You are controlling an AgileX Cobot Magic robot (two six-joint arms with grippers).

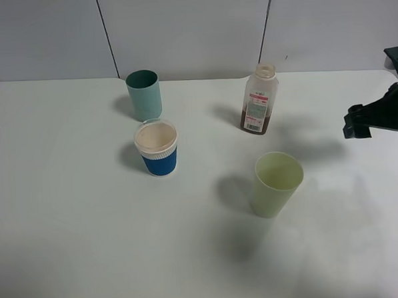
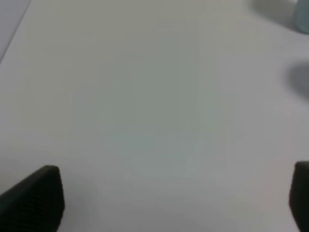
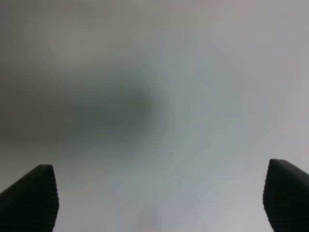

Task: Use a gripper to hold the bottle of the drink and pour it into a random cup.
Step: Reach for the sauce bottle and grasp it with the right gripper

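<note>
Jaws on both our arms stand wide apart, gripping nothing. Our right gripper hangs by the right edge of the white counter; our left gripper hangs over the same surface. Well apart from the right gripper, the small translucent plastic bottle stands upright and uncapped near the far edge, brown drink low inside. The white paper cup with a blue ribbed sleeve stands nearer the middle.

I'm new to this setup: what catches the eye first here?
Three cups stand apart on the white table: a teal cup back left, the blue-sleeved cup just in front of it, a pale yellow-green cup front right. The bottle, brown drink in its bottom, stands uncapped back right. The right gripper hangs open and empty by the table's right edge.
</note>
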